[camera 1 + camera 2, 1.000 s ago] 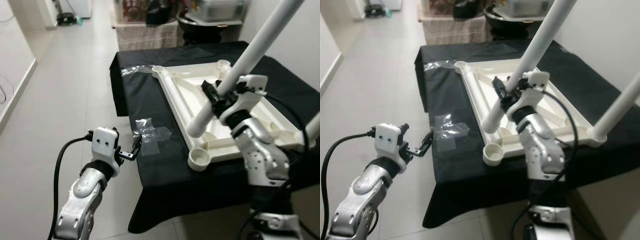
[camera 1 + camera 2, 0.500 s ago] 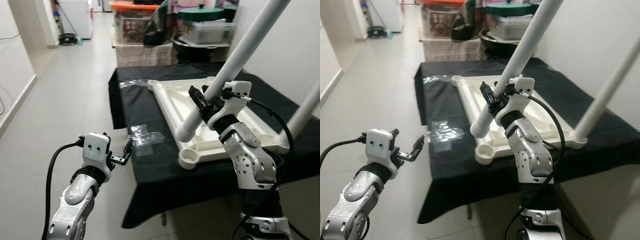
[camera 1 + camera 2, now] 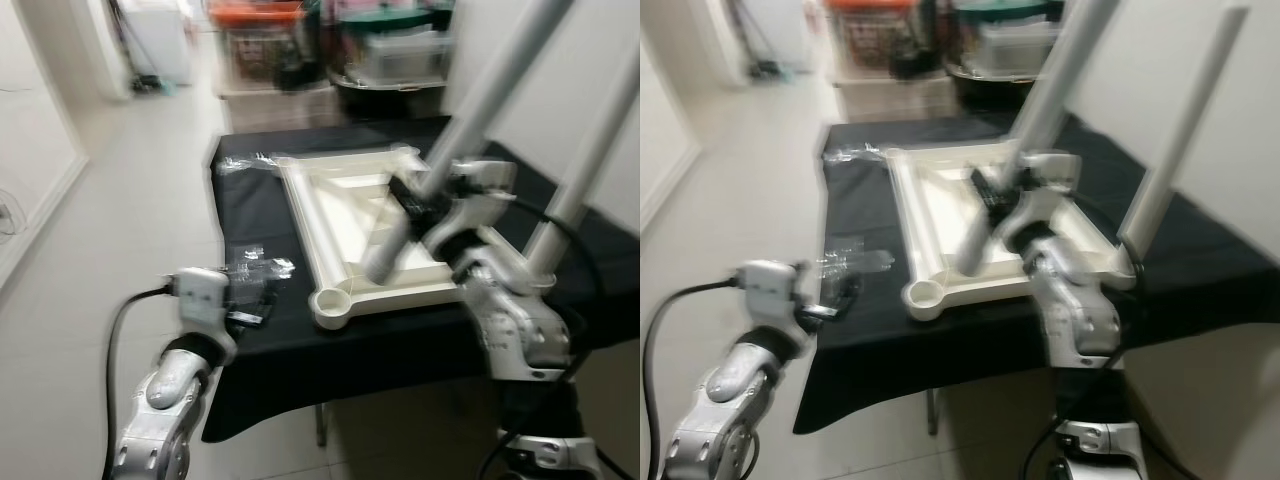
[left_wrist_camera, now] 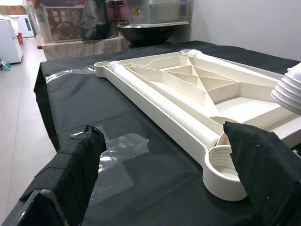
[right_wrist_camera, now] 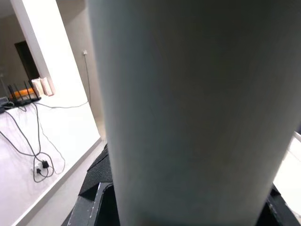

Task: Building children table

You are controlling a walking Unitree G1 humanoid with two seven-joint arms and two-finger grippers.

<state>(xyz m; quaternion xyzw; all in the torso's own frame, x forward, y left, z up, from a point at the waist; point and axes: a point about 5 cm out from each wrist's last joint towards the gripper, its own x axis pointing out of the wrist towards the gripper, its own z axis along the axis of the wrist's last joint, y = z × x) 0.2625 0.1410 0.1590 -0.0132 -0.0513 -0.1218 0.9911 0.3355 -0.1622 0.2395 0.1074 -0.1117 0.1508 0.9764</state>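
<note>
Tabletop: the cream plastic tabletop (image 3: pixel 345 215) lies upside down on a black cloth (image 3: pixel 260 235) over a stand, ribs up, with round sockets at its corners.
Empty socket: the near-left socket (image 4: pixel 225 170) is open and waiting; it sits just inside the cloth's near edge.
Fitted leg: one white leg (image 3: pixel 1185 120) already stands upright in the near-right corner.
Loose leg: a second leg (image 3: pixel 470 120) is held slanted over the tabletop, its ribbed lower end above the near rail and short of the empty socket.
Right gripper: the right gripper (image 3: pixel 425 195) is clamped around this leg low down, close to its ribbed end.
Left gripper: the left gripper (image 4: pixel 164 174) has its padded fingers (image 4: pixel 75 165) spread wide, holding nothing, near the cloth's left edge beside some clear plastic wrap (image 4: pixel 117 153).
Handling: the leg looks like light, stiff, smooth tube, likely to slip or swing if gripped far from the end; the low grip suits steering it.
Next grip: the free gripper would best steady the tabletop's near rail.
</note>
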